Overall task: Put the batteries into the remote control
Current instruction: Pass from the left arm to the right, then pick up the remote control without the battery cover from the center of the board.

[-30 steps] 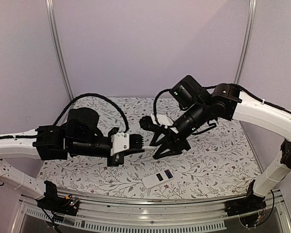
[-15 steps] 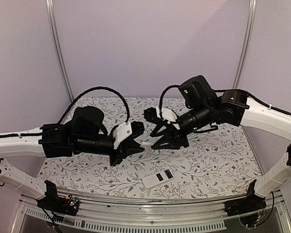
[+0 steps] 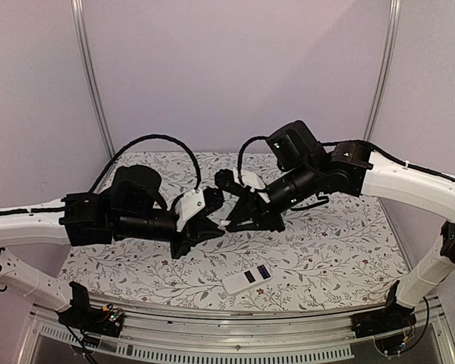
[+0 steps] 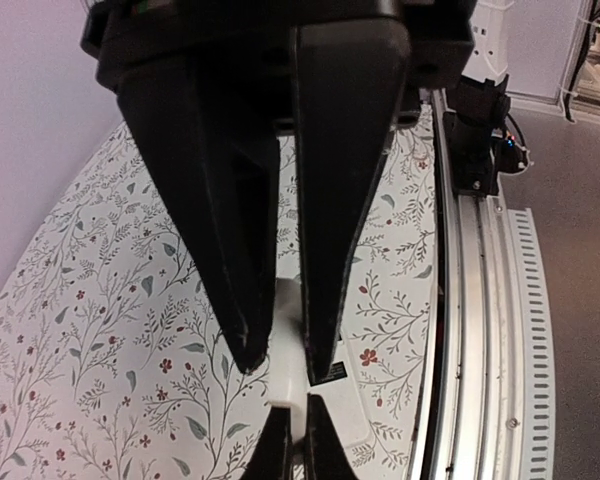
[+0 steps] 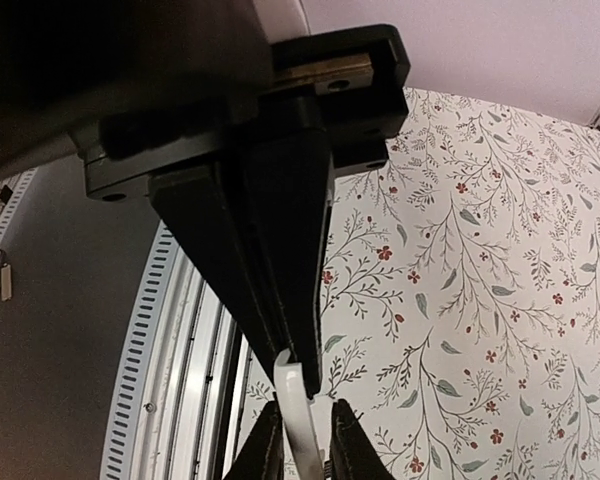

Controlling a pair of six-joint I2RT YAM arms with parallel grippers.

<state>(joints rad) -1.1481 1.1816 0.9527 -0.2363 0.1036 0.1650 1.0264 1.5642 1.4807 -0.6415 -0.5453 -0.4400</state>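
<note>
table: flowery cloth (image 3: 326,250), plain purple walls (image 3: 235,68)
left gripper (image 3: 215,227): pinched on a small white piece (image 4: 288,350)
right gripper (image 3: 229,223): closing on the same white piece
remote control (image 3: 247,281): flat on the cloth, below both grippers, untouched

Our left arm (image 3: 30,227) stretches out level and our right arm (image 3: 409,182) slopes down toward it. Left gripper (image 3: 214,224) and right gripper (image 3: 233,220) meet tip to tip, the left pinching one thin white strip (image 5: 292,390), the right closing on it.

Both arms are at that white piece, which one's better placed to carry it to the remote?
Right, probably: the remote lies slightly to its side of the handover, and its jaws are closing on the piece.
</note>
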